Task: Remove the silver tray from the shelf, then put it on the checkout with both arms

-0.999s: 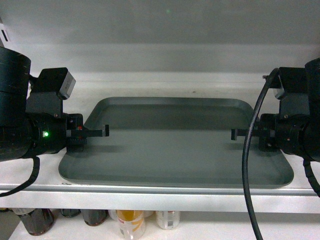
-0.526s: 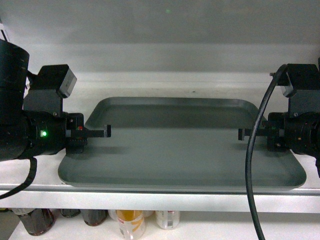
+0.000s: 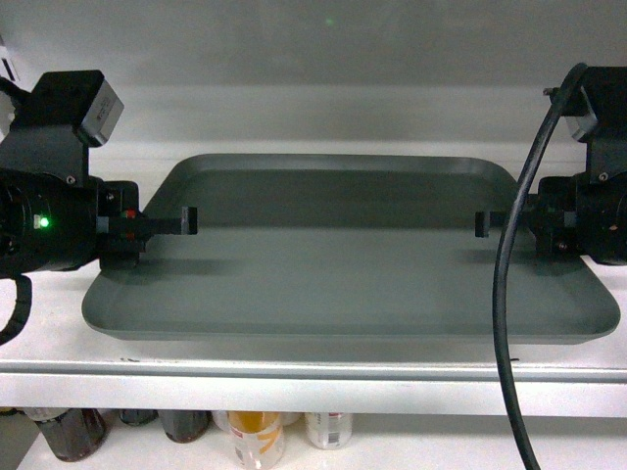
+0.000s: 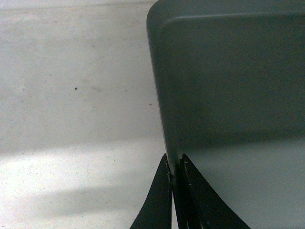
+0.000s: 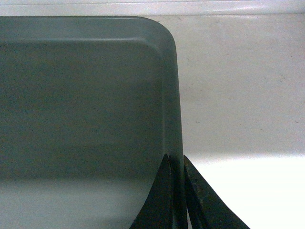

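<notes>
While each gripper pinches one short rim of the tray (image 3: 343, 250), the left gripper (image 3: 186, 222) and the right gripper (image 3: 482, 224) hold it just above the shelf (image 3: 323, 377). The grips are thin, on the edge only. If one arm pulls faster or higher than the other, the tray could tip, slip out, or bump the shelf lip.

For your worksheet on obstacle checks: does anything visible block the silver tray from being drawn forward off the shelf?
Nothing visible does. The silver tray carries no objects, and both grippers, left and right, have their jaws clamped on its side rims. The shelf shows only its front lip ahead of the tray. The checkout is not in view.
</notes>
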Controlling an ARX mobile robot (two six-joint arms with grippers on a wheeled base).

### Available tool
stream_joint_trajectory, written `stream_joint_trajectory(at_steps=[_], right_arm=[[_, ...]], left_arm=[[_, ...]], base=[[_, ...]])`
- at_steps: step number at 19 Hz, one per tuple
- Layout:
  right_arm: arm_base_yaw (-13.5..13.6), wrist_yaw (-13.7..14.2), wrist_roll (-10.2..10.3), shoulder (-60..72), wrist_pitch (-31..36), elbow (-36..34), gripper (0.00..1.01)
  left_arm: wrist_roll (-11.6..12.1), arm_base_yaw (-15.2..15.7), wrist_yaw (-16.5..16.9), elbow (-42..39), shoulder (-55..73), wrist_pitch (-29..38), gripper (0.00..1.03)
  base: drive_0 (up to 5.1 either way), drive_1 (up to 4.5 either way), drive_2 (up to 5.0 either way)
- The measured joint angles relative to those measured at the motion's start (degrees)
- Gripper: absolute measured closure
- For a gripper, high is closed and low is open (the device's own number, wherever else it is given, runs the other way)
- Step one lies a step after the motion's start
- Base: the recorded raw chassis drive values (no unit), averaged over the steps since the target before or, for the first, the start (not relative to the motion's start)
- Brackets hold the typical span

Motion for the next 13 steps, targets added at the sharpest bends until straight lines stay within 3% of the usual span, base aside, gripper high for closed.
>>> stream_joint_trajectory(at_steps=[5, 13], right_arm=[[0.70, 0.37, 0.02, -7.37, -4.94, -1.03, 0.98], [0.66, 0.44, 0.26, -7.39, -5.53, -1.05, 0.98]], left_arm=[[0.42, -0.07, -0.57, -1.05, -6.03, -3.26, 1.00], [0.74, -0.11, -0.85, -1.73, -6.12, -2.19, 1.00]], base=[[0.0, 0.00, 0.0], [0.0, 0.00, 0.0]])
